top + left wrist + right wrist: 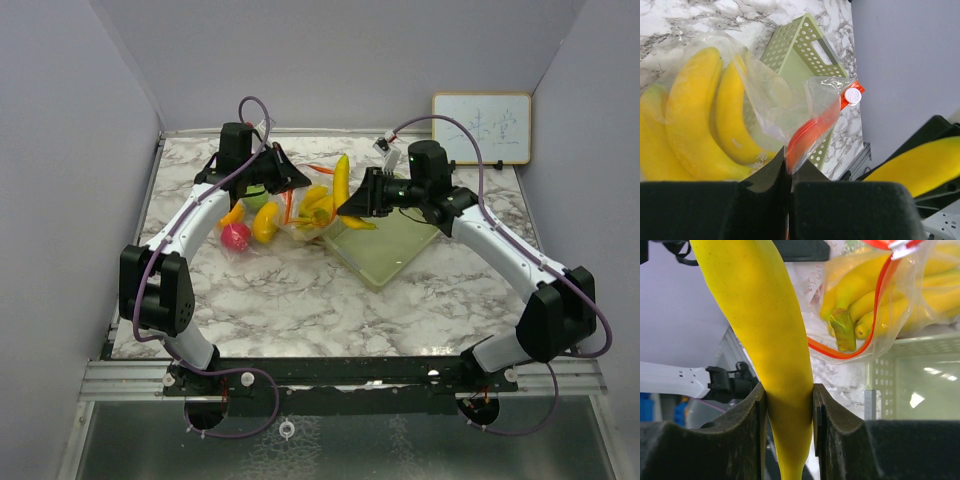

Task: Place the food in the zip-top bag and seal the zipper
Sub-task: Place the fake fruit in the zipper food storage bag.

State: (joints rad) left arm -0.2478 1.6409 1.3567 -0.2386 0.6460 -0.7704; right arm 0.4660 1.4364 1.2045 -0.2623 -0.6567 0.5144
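banana clamped lengthwise in the right gripper, just right of the open orange-edged mouth of the bag, long axis seemingly across the opening, not into it; left gripper pinched shut on that rim.

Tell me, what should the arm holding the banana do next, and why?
Probably ease the banana into the bag. The right gripper is shut on it beside the bag's mouth, and the left gripper pinches the orange zipper edge, holding that mouth open.
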